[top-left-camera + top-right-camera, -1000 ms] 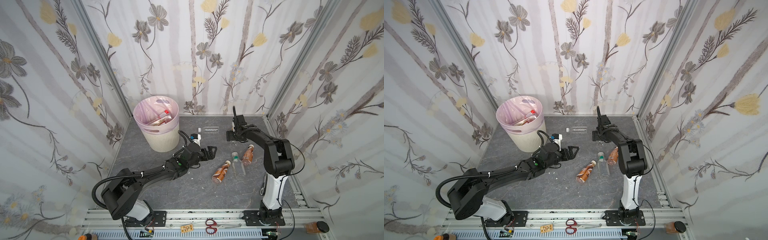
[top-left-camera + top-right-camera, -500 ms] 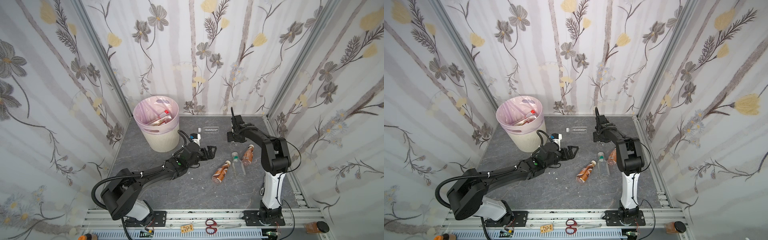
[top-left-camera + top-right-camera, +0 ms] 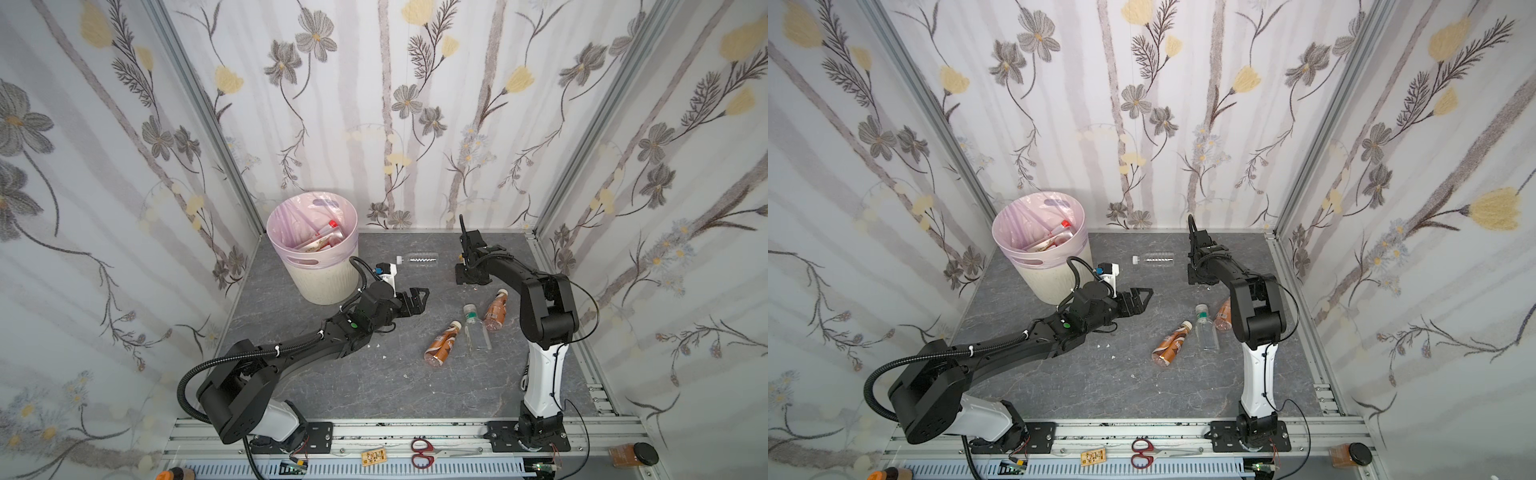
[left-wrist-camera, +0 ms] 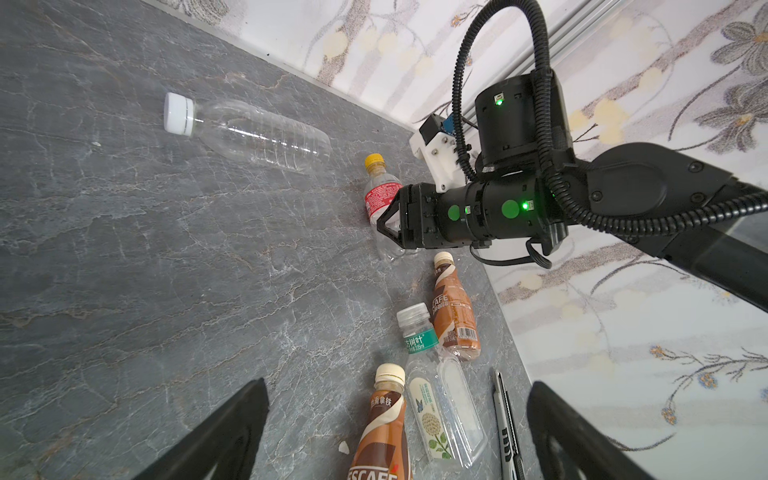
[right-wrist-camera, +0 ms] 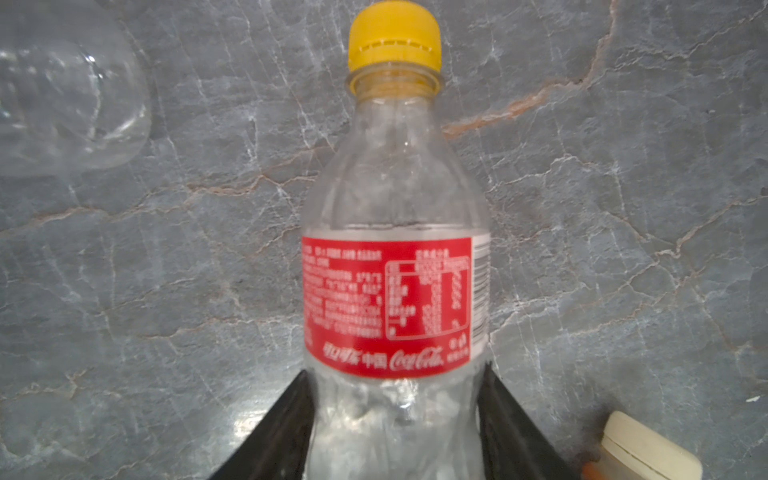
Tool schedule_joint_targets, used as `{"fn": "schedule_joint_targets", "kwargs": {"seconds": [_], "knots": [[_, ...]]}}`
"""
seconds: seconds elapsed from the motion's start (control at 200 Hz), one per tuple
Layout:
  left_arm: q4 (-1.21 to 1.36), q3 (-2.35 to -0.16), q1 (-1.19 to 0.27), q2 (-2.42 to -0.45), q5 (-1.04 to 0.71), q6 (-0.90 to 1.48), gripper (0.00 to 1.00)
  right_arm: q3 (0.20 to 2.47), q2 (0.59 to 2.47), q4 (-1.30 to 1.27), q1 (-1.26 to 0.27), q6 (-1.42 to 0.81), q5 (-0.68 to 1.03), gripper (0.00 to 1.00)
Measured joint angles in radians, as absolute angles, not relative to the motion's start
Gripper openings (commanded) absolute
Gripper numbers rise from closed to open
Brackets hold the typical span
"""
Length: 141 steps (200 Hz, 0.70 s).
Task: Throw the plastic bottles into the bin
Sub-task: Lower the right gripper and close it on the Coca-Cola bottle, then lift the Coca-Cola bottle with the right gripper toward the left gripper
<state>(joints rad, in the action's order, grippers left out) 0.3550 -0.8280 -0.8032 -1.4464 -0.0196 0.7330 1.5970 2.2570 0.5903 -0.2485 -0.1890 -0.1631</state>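
One clear bottle (image 5: 395,199): yellow cap (image 5: 394,35), red Coca-Cola label (image 5: 386,307).

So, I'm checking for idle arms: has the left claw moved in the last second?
Yes. In a top view the left claw sits open, slightly nearer the bin than before.

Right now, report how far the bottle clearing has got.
Done: several bottles lie in the bin. In hand: the right gripper clamps the cola bottle between its jaws, not yet lifted off the table. Remaining: the clear bottle, two coffee bottles and the green-label bottle; the left gripper is open and empty.
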Motion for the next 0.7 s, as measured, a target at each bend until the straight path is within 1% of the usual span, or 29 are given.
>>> {"fn": "schedule_joint_targets", "kwargs": {"seconds": [0.19,0.415,0.51,0.704], "knots": [[0.355,-0.828,-0.798,-1.446,-0.026,0.729,1.0,1.584,2.255,0.583,-0.258,-0.181,-0.175,0.55],[0.355,-0.828,-0.797,-1.445,-0.028,0.729,1.0,1.518,2.218,0.545,-0.271,-0.165,-0.185,0.54],[0.355,-0.826,-0.797,-1.438,-0.03,0.729,1.0,1.491,2.202,0.53,-0.276,-0.163,-0.185,0.51],[0.356,-0.804,-0.796,-1.408,-0.03,0.729,1.0,1.431,2.154,0.514,-0.282,-0.163,-0.144,0.51]]}}
